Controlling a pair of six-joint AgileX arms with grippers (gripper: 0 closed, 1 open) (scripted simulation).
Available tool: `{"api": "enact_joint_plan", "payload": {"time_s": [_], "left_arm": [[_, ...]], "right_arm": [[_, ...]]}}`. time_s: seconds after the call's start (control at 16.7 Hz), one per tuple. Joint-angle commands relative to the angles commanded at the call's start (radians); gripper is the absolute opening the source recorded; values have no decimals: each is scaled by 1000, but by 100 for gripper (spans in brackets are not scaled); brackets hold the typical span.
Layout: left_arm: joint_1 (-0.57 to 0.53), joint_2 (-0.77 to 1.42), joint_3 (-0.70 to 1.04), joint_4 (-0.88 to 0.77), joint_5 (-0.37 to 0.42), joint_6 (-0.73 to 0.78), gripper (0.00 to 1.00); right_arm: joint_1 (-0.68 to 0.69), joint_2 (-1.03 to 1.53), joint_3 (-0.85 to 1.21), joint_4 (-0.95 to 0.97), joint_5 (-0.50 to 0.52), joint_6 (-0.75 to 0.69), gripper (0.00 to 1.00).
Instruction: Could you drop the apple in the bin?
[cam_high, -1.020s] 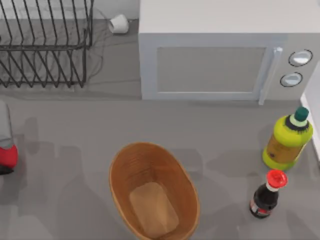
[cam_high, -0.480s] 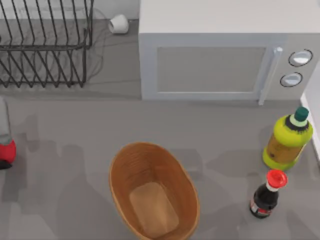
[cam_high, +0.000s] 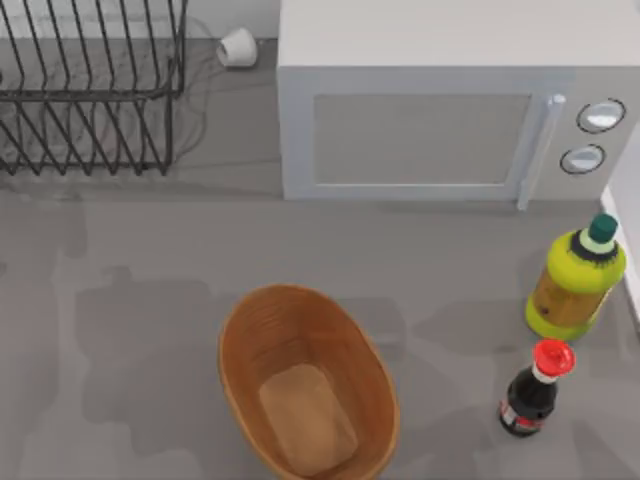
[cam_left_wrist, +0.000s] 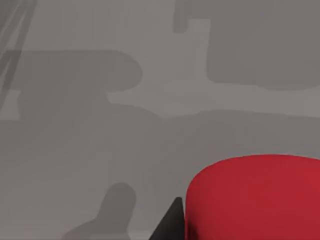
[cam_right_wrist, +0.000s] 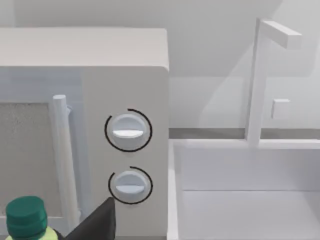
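A: What is laid out on the grey table (cam_high: 150, 250), largest thing first?

B: A white microwave (cam_high: 430, 100) is seen across the upper right of the top view, with two round dials at its right end. A black wire rack (cam_high: 90, 90) is placed at the upper left. The bin (cam_high: 305, 385), an oval brown basket with ribbed walls and a lighter flat bottom, is set at lower centre. A yellow-green bottle (cam_high: 575, 280) stands at the right, and a dark bottle (cam_high: 533, 388) with a red cap is found just below it.

A: And the apple?

B: The apple (cam_left_wrist: 255, 197) is seen at the lower right of the left wrist view, above bare table, with one dark fingertip (cam_left_wrist: 170, 222) of the left gripper touching its side. It appears held; the other finger is hidden.

A: The right gripper?

B: One dark fingertip (cam_right_wrist: 97, 222) is shown before the microwave dials; whether it is parted cannot be told.
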Motion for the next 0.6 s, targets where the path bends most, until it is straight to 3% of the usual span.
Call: {"api": "enact_joint_plan", "payload": {"time_s": [0.18, 0.6], "left_arm": [[-2, -50, 76, -97, -2, -7, 0], [-12, -51, 93, -111, -7, -16, 0]], "right_arm": [[0, 0, 0, 0, 0, 0, 100], [0, 0, 0, 0, 0, 0, 100]]}}
